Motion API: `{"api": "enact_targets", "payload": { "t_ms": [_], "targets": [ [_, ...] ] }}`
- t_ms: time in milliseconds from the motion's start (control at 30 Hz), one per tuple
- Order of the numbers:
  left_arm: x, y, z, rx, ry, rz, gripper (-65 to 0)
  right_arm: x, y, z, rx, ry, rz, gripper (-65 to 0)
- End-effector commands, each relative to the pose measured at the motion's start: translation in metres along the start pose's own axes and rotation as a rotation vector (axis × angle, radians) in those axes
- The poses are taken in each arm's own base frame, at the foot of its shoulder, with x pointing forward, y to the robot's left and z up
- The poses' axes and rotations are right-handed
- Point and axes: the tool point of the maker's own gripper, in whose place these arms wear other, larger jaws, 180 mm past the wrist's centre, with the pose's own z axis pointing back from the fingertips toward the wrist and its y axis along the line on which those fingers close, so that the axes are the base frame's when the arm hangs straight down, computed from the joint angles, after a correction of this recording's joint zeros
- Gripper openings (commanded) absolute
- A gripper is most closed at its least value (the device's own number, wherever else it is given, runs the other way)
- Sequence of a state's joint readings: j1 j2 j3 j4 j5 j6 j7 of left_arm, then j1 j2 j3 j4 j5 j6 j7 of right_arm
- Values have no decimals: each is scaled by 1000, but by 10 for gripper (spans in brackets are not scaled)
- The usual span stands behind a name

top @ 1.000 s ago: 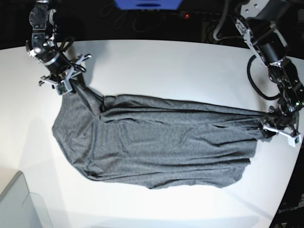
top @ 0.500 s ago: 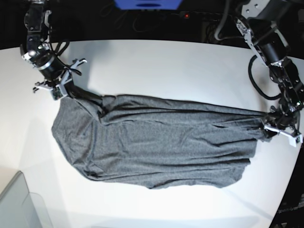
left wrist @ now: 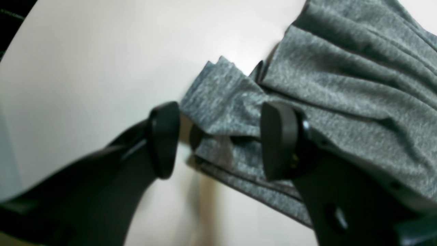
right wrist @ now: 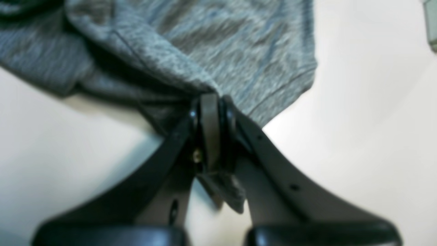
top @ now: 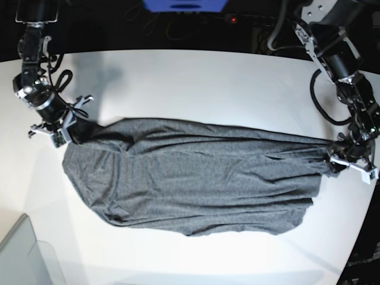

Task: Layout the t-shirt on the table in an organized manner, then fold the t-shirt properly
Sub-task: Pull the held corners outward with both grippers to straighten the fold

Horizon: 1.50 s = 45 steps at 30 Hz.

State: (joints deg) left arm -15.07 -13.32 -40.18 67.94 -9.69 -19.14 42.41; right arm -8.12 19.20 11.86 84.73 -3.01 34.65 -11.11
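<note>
The dark grey t-shirt (top: pixel 196 178) lies stretched sideways across the white table (top: pixel 208 83), wrinkled and bunched at both ends. My right gripper (top: pixel 62 132) is at the shirt's left end in the base view. In the right wrist view that gripper (right wrist: pixel 211 102) is shut on a pinch of the t-shirt (right wrist: pixel 205 41). My left gripper (top: pixel 350 161) rests at the shirt's right end. The left wrist view shows this gripper (left wrist: pixel 218 140) open, a folded edge of the t-shirt (left wrist: pixel 341 85) lying between its fingers, with a gap beside the left pad (left wrist: pixel 164 140).
A translucent bin corner (top: pixel 24 255) sits at the table's lower left. The curved table edge (top: pixel 359 237) runs close behind the left gripper. A blue object (top: pixel 184 5) and cables sit beyond the far edge.
My right gripper has closed on the shirt's corner and dragged it left and toward the near side, pulling that end of the shirt flatter and wider. The left gripper has stayed in place.
</note>
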Motion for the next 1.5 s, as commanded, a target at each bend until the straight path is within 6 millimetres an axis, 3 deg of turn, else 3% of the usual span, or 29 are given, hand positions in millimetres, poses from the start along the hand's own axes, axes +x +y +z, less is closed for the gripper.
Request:
{"api": "enact_targets", "payload": {
  "t_ms": [0,233,567,733,933,1067,1233,1333,1467],
  "targets": [
    [27,1,4,0,-70,-8,-285,16,-10,0,-18,-50,8,-650],
    [27,2,4,1,-70,-9,-285,30,-25,-4,-39,-75,31,-650],
    [33,0,5,-5,-85,-7,-283,20,-38,-21,-48,-45,-24,-650],
    [34,-1,6,-8,-88,-8,-269,24,-38,-23,-50,-53,-28,-515],
    [35,-1,6,-7,-90,-8,-143,28,-40,-22,-58,-64,-30,-377],
    [37,-2,7,-7,-97,-11,-85,34,-50,-21,-90,-85,-51,-352],
    [61,-5,26,1,-179,-58,-61,29,-59,-16,-144,-105,-134,-352],
    [55,-4,30,7,-175,-69,-61,22,-54,-15,-136,-90,-138,-352],
    [26,0,17,3,-95,-47,-61,15,-41,-16,-118,-79,-160,-352]
  ]
}}
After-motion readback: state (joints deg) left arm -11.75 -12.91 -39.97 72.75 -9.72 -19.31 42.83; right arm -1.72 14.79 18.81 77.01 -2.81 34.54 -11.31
